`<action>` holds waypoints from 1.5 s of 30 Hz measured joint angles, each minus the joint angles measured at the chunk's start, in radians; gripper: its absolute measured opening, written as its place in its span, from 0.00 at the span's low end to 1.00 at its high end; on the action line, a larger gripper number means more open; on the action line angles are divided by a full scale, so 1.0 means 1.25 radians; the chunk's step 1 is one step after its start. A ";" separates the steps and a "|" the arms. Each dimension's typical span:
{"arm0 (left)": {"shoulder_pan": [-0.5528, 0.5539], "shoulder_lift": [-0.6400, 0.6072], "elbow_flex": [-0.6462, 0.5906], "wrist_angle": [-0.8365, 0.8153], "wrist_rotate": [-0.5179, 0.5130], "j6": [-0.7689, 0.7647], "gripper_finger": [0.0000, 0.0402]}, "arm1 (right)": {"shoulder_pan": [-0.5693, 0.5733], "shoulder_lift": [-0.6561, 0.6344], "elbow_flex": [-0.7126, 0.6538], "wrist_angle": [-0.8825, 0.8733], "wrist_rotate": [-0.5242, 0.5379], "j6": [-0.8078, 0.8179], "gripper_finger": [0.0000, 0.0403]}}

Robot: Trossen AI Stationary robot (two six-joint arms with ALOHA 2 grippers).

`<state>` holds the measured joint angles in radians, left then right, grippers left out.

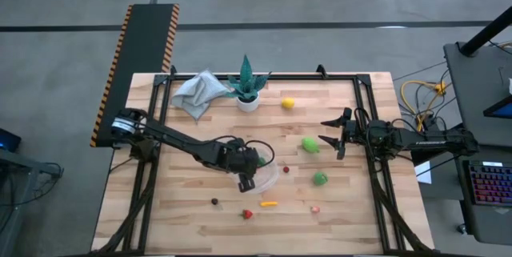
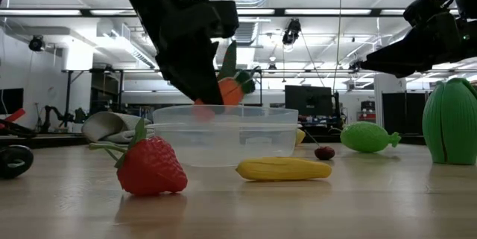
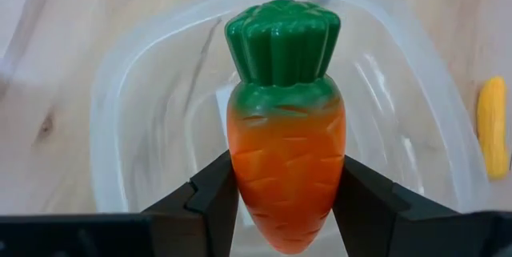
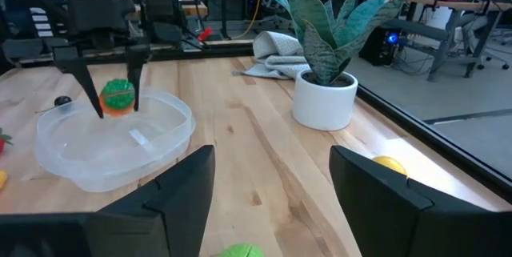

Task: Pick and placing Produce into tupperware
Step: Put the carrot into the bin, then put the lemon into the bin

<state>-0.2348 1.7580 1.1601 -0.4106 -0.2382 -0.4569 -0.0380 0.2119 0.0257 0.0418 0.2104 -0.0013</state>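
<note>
An orange toy carrot (image 3: 286, 153) with a green top is between the fingers of my left gripper (image 3: 286, 169), which is shut on it over the round clear tupperware (image 1: 276, 175). The low view shows the carrot (image 2: 232, 90) just above the tupperware's rim (image 2: 223, 111). Other produce lies on the table: a yellow lemon (image 1: 288, 103), two green pieces (image 1: 310, 145) (image 1: 320, 178), a strawberry (image 1: 247, 214) and a yellow-orange piece (image 1: 269, 204). My right gripper (image 1: 328, 131) waits open at the table's right side, touching nothing. My left gripper pinches the carrot's orange body (image 3: 240, 185) between its two fingers, one on each side of the lower half. The fingers slant down from the table's left and lie along the carrot. Its green top (image 3: 282, 41) sticks out past the fingertips. The carrot hangs clear above the tupperware's floor.
A teal spiky plant in a white pot (image 1: 248, 90) and a grey cloth (image 1: 196, 93) stand at the far edge. A small dark bit (image 1: 214, 202) and a small red bit (image 1: 315, 208) lie near the front. Bare wood stretches along the near left.
</note>
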 joint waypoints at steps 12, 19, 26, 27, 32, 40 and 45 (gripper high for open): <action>0.000 0.007 0.013 0.009 0.036 0.043 0.52 | 0.000 0.000 0.000 0.000 0.000 0.000 0.60; 0.000 0.006 0.025 0.008 0.037 0.044 0.57 | 0.000 0.000 0.000 0.000 0.000 0.000 0.61; -0.006 -0.052 0.073 0.010 0.037 0.161 0.57 | 0.000 0.000 0.000 0.000 0.000 0.000 0.60; -0.010 -0.074 0.079 0.014 0.037 0.187 0.57 | 0.000 0.000 0.000 0.000 0.000 0.000 0.60; -0.015 -0.206 0.070 0.029 0.020 0.304 0.48 | 0.000 0.000 0.000 0.000 0.000 0.001 0.61; -0.012 -0.456 -0.023 0.148 -0.012 0.493 0.10 | 0.000 0.000 0.000 0.000 0.000 0.000 0.60; -0.011 -0.617 -0.156 0.230 -0.011 0.571 0.03 | 0.000 -0.001 0.000 0.000 0.000 0.000 0.60</action>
<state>-0.2485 0.9869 0.9646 -0.1232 -0.2521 0.2574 -0.0379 0.2111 0.0261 0.0414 0.2108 -0.0013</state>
